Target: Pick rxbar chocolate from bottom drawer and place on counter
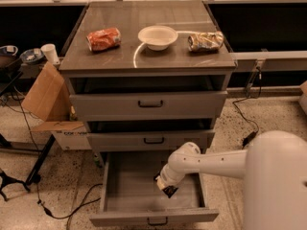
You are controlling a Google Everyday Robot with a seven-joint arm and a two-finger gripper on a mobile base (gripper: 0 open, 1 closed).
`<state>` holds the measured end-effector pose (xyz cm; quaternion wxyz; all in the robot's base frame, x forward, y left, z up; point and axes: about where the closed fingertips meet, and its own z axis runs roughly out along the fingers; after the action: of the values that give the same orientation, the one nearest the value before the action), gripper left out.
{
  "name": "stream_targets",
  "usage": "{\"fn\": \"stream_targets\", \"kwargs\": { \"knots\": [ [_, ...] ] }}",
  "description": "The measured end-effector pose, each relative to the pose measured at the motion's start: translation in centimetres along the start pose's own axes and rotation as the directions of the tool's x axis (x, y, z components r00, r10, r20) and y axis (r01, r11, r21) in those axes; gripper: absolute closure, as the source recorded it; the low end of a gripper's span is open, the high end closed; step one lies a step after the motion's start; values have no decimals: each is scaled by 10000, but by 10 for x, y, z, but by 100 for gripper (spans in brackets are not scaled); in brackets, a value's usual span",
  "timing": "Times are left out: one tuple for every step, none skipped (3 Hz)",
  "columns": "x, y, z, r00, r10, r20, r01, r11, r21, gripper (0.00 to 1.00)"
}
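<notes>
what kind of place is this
Likely a robotics lab or workshop: loose cables on a speckled floor, a cardboard box, and a drawer cabinet staged with snacks. The gripper is above the open bottom drawer.

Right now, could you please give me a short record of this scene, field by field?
hand: raised above the bottom drawer, right of its middle
bottom drawer: pulled open
counter: holds an orange snack bag at left, a white bowl in the middle, a gold-silver snack bag at right
rxbar chocolate: not on the counter; cannot be told apart from the hand
</notes>
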<state>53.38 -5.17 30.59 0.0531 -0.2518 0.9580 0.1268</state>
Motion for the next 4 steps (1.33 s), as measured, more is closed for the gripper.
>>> {"fn": "stream_targets", "kwargs": {
  "knots": [
    [-5, 7, -76, 9983, -528, 227, 522, 9983, 248, 100],
    [-16, 13, -161, 9930, -1137, 305, 1117, 9920, 592, 100],
    [-26, 22, -246, 9870, -1609, 71, 1592, 9815, 1067, 100],
    [-31, 28, -325, 9841, -1771, -129, 1768, 9706, 1630, 100]
  ]
}}
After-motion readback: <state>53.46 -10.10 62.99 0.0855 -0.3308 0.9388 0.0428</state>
